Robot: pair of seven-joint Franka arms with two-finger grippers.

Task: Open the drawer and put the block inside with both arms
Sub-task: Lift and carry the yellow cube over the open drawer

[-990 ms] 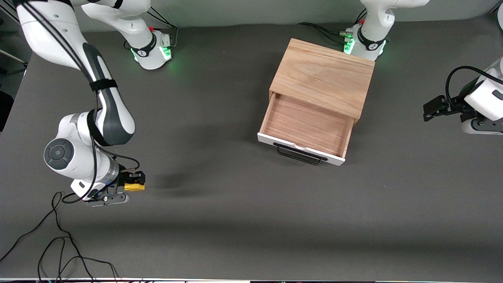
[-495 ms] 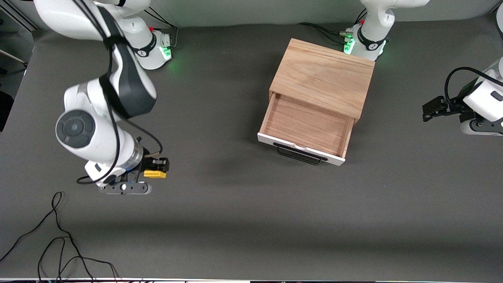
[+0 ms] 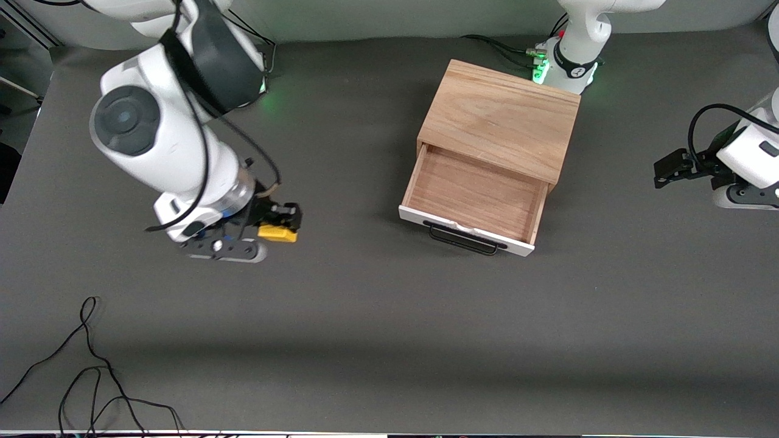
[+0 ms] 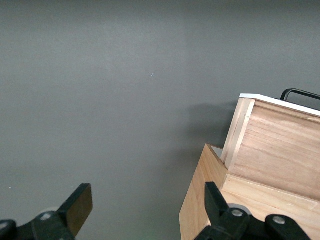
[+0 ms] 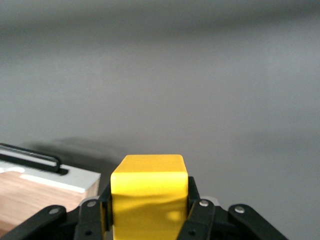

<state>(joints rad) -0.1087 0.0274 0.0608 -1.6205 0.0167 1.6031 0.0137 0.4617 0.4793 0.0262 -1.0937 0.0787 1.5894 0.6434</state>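
Across the front view, right gripper (image 3: 277,226) over bare table (image 3: 365,316) clamping the block (image 3: 277,233), drawer (image 3: 475,194) pulled open, left gripper (image 3: 669,167) waiting, right wrist view, block (image 5: 149,192) pinched between fingers (image 5: 197,210), left wrist view, left gripper (image 4: 145,210) spread wide beside cabinet (image 4: 260,195).

Dark grey table (image 3: 377,340), pale wall (image 3: 389,15)

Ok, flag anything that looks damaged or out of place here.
One thing: the drawer has a chipped or ragged spot on its white front panel's top edge, above the black handle. Otherwise normal: right gripper holds the block above the table; left gripper waits open.
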